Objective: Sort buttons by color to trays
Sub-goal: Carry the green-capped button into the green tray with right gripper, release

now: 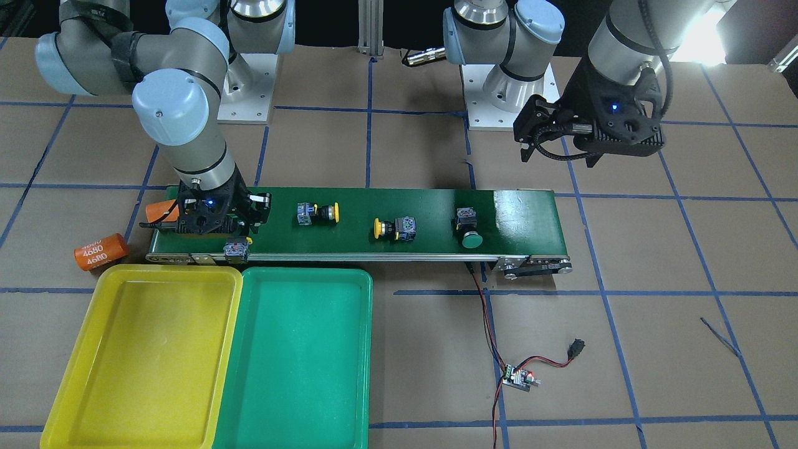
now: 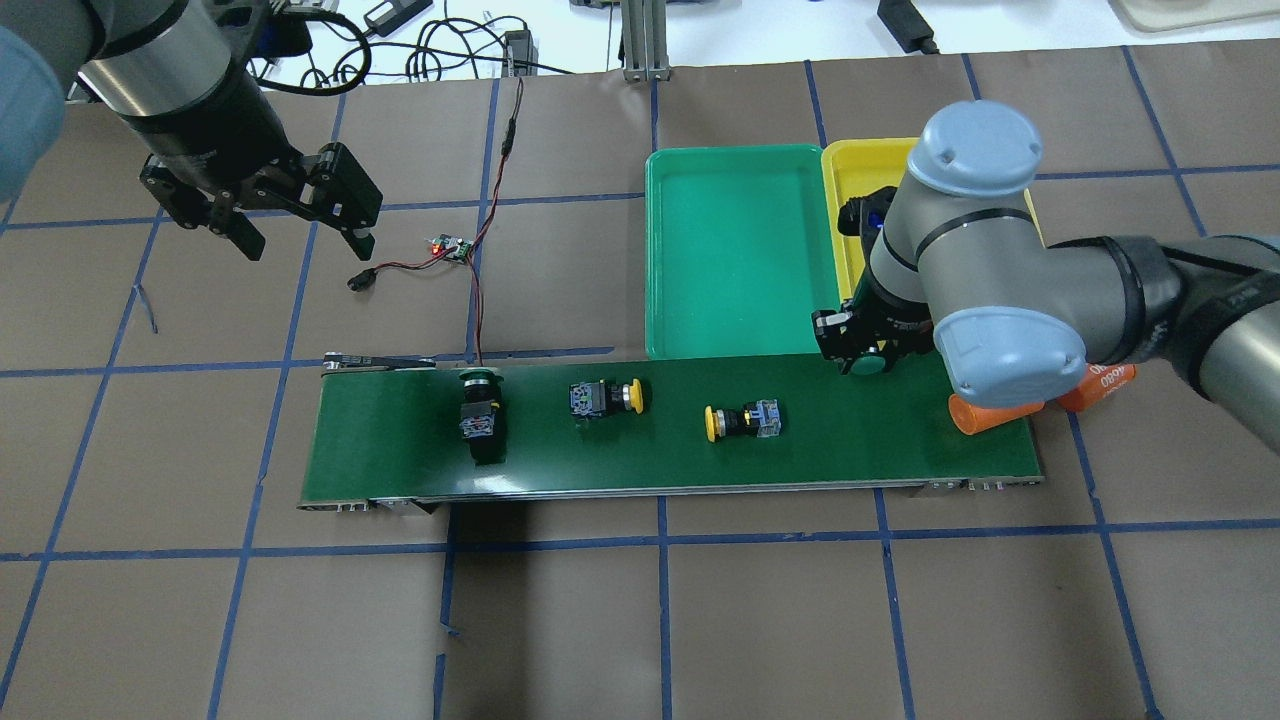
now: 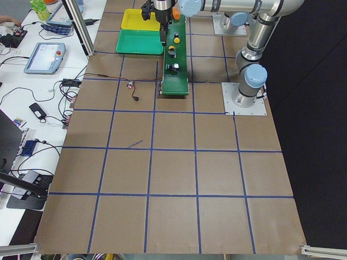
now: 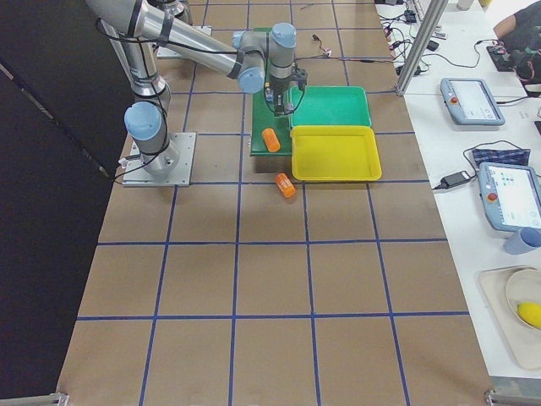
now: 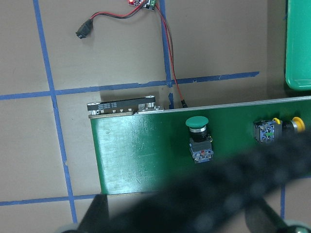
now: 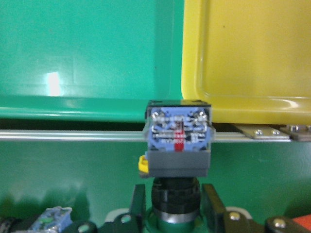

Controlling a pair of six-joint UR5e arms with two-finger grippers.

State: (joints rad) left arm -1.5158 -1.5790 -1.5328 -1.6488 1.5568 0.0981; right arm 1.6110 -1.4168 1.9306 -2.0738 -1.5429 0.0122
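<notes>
Right arm [image 2: 1000, 300] is bent low with the elbow sticking out and the wrist pointing pretty much straight down. The right claw [image 2: 865, 350] is pinched around the neck of a green button [image 6: 177, 145], one of the fingers [image 6: 137, 206] on each side. Left arm [image 2: 180, 90] is way off on its own, and the left claw [image 2: 303, 238] hangs above the tabletop [image 2: 640, 620], spread wide with nothing in it.

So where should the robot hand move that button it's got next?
Probably lift it and swing over the green tray. The right gripper looks closed on a green-capped button at the belt's edge, facing the seam with the yellow tray.
</notes>
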